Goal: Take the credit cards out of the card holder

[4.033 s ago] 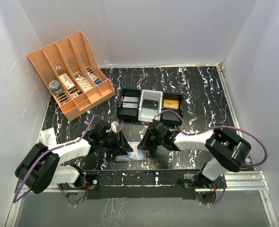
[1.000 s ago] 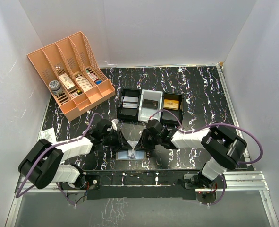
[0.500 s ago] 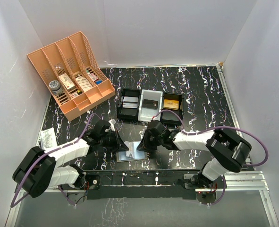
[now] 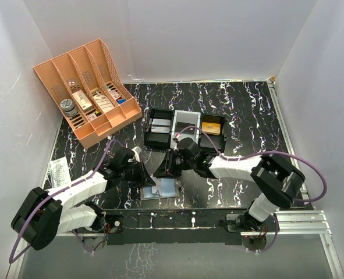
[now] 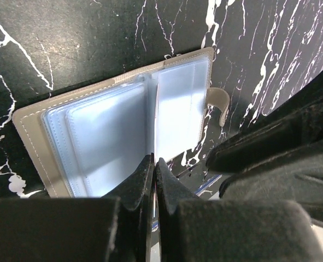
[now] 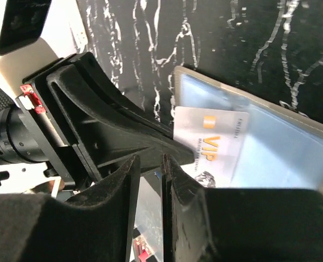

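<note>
The card holder lies open on the table, grey-brown outside with grey-blue clear sleeves; it also shows in the top view. My left gripper is shut on the edge of a silver card, which stands up edge-on. The silver card, marked VIP, is held over the holder's sleeves, partly under the left gripper's finger. My right gripper hovers just above and beside that card, its jaws a narrow gap apart with nothing between them. An orange card lies in the black tray.
The black three-compartment tray stands just behind the grippers with grey and black cards in it. The big orange lattice organiser is at the back left. A paper slip lies at the left table edge.
My right gripper has moved left and a little back over the holder. My left arm has drawn back slightly toward the near left. The VIP card now stands lifted.
</note>
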